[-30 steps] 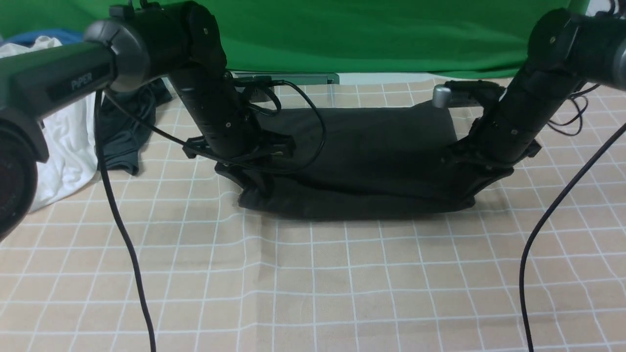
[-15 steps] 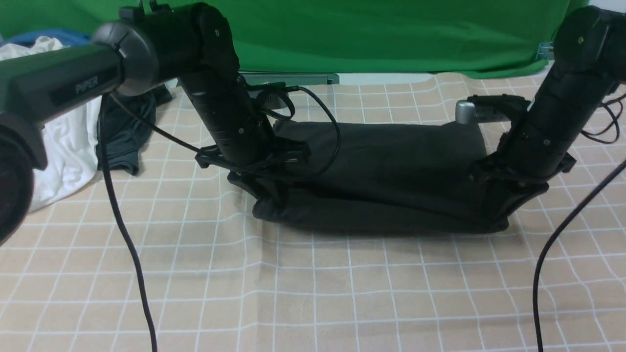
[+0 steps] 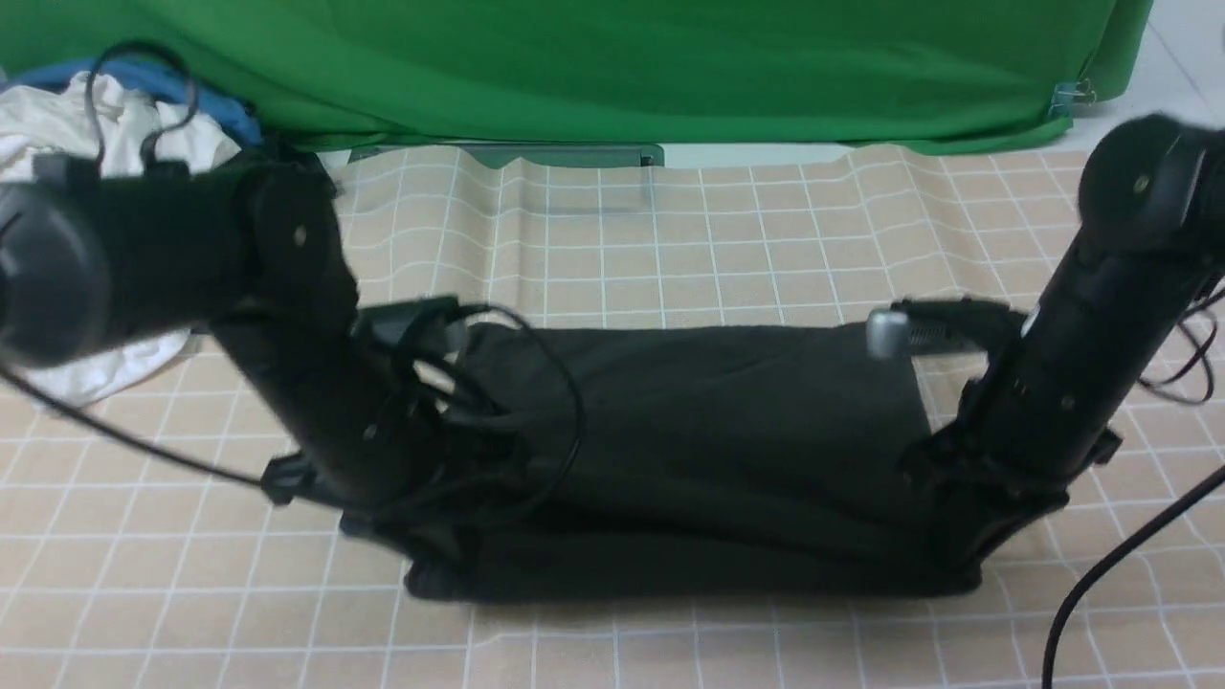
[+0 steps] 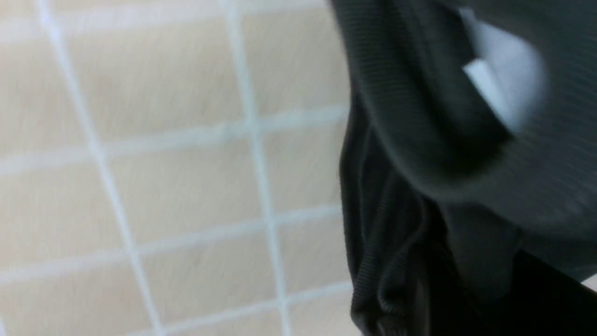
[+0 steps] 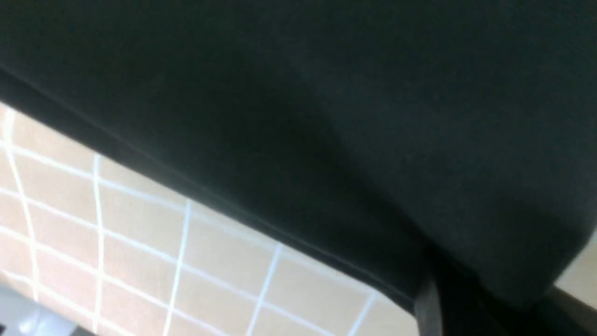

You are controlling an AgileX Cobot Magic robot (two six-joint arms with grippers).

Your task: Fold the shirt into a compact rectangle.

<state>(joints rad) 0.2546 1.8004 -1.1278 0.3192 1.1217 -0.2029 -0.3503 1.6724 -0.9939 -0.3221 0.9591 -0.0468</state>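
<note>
Shirt (image 3: 689, 421) corners nearest the robot are pinched, the left hand (image 3: 435, 560) closed on the bunched left one and the right hand (image 3: 967, 560) closed on the right one. Between them the black fabric lies as a wide folded band on the checked surface (image 3: 670, 239), its white neck label (image 4: 503, 88) beside the left hand. A white garment (image 3: 57, 134) lies well off to the left.

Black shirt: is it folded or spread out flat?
Folded. The shirt is a wide band with stacked layers along its near edge.
</note>
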